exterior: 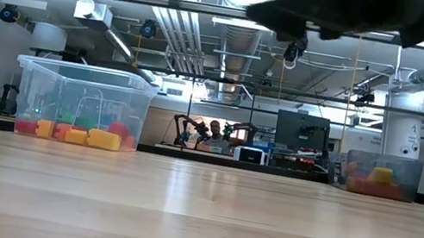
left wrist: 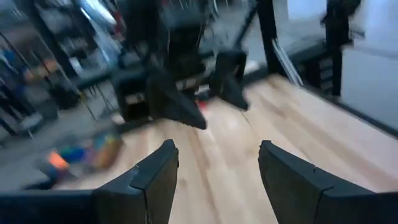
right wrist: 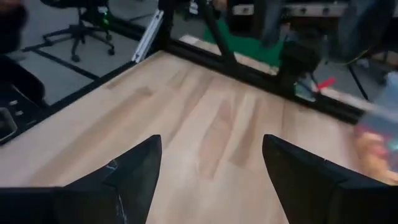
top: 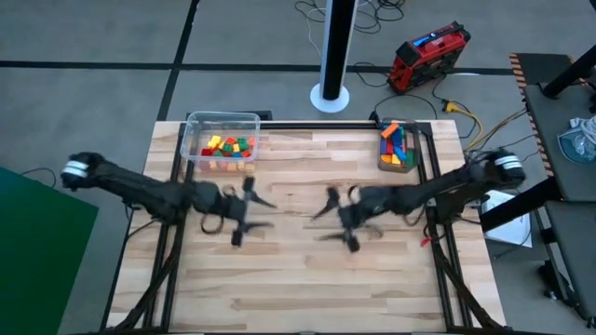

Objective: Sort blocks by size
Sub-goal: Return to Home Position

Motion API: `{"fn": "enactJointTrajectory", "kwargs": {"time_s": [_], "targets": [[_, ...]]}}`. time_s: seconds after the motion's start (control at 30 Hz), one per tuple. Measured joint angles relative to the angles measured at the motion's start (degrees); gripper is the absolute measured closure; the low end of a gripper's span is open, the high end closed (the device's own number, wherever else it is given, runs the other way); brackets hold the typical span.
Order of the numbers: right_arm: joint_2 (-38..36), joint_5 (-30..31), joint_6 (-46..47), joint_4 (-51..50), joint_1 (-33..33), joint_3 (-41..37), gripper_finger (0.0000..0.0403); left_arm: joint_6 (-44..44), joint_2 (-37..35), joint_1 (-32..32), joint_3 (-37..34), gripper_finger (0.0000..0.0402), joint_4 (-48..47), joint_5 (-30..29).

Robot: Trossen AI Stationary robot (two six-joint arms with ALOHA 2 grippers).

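Left pincer (top: 251,220) and right pincer (top: 331,223) held wide open, empty, above bench (top: 298,288); blocks (top: 230,146) seen in tub (top: 222,117) beyond left pincer.

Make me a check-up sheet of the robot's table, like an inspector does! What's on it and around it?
Surface: wooden table, bare between the arms.
Job's things: blocks in the clear tub, far left; more blocks in the second bin, far right.
Clutter: nothing seen.
Grippers: left gripper and right gripper open, empty, above mid-table, facing each other.
Cables: loose cables on the floor beyond the table.
Surroundings: red device, white post, office chair.
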Motion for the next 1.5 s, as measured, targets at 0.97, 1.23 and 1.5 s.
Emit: {"fn": "enactJointTrajectory", "kwargs": {"time_s": [0.97, 1.23, 1.5], "targets": [[-74.1, -6.6, 6.6, -13.4, -8.5, -41.6, 0.0098, -6.4, -58.5, 15.5, -17.7, 0.0203, -13.9, 14.9], [-79.7, -10.9, 7.3, -15.9, -8.4, -41.7, 0.0085, -8.4, -62.4, 15.2, -19.9, 0.0203, -14.3, 23.7], [-79.5, -15.7, 3.9, -15.6, -8.1, -41.7, 0.0076, -8.0, -62.6, 15.0, -29.5, 0.0203, -6.9, 24.2]]}}
